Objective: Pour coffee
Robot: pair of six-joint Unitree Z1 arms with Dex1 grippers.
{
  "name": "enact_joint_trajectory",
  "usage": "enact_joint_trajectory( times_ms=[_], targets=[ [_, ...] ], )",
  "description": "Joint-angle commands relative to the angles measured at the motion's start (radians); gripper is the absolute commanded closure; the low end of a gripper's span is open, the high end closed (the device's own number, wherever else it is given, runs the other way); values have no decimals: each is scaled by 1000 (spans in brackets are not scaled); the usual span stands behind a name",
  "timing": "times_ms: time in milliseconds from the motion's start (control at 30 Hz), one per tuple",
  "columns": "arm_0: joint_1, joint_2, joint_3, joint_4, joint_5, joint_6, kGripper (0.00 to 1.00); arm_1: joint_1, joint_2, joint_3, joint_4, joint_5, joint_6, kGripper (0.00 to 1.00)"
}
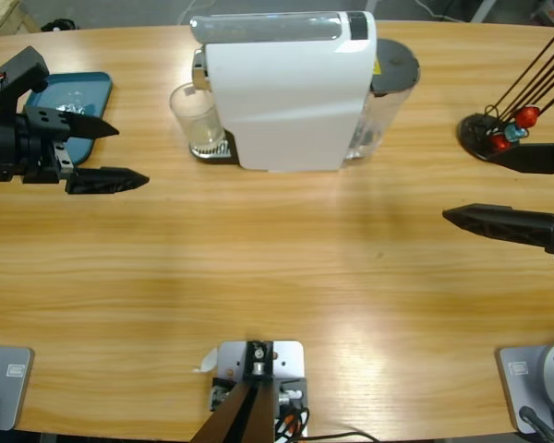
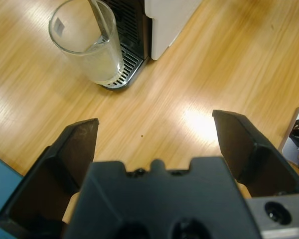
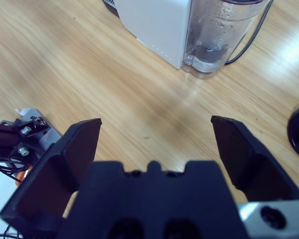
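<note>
Left gripper [image 1: 120, 154] is seen at the table's left edge, jaws spread wide, nothing held between them. Ahead of its fingertips [image 2: 82, 137], well apart, a clear glass [image 2: 87, 42] is stood on the drip tray [image 2: 124, 69] of the white coffee machine [image 1: 291, 88], under the spout; the glass is pale at the bottom and looks almost empty. A blue tray [image 1: 74, 97] is placed just behind the left gripper's upper jaw in the high view.

Right gripper [image 1: 480, 194] is seen at the right edge, jaws spread wide as well, nothing between them. Ahead of its fingertips [image 3: 84, 142], the machine's water tank [image 3: 222, 35] is found, well apart. A black stand with red-tipped sticks [image 1: 499, 129] is set just beside the right gripper's far jaw. Wooden table [image 1: 277, 305] between both grippers is bare.
</note>
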Motion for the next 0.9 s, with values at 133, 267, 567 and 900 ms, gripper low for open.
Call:
enact_joint_trajectory(
  times_ms=[133,267,567,900],
  targets=[
    [13,46,32,-19,13,8,0,8,-4,33,-9,-12,-9,0],
    [13,46,32,-19,13,8,0,8,-1,33,-10,-13,-9,0],
    [20,50,33,-21,13,8,0,8,0,35,-13,-12,-9,0],
    [71,89,32,-56,11,13,0,8,13,44,-28,-14,-9,0]
  ],
)
